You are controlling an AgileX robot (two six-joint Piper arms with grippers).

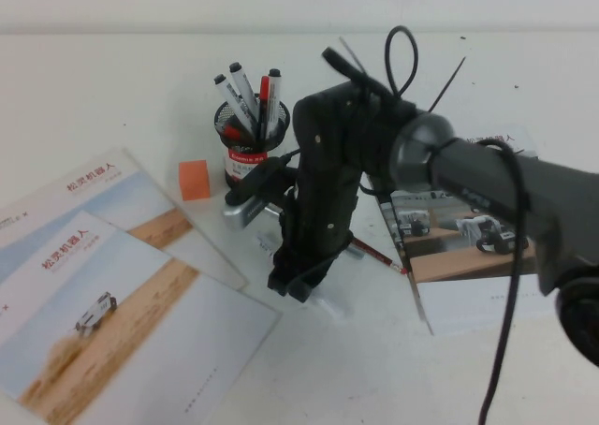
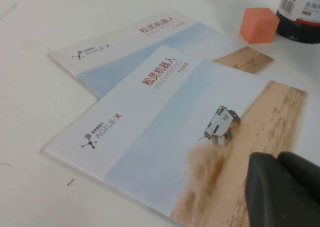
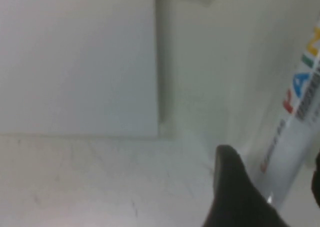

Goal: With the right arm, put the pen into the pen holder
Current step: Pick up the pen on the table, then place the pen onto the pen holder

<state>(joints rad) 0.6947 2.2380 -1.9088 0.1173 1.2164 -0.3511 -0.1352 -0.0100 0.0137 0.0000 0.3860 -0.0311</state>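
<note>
From above, the right arm (image 1: 440, 163) bent down over the table (image 1: 112, 88), and its right gripper (image 1: 298, 289) was low, near the paper sheets (image 1: 122, 322). The pen holder (image 1: 245, 144) stood behind it, already full of pens. I think it was the grab step; next comes a squeeze and a lift.

In the left wrist view, the left gripper (image 2: 280, 192) rested over a sheet; I cannot tell its claw.

In the right wrist view, the pen (image 3: 292, 132) lay flat between spread fingers (image 3: 235, 187), its long side running away from the camera.
</note>
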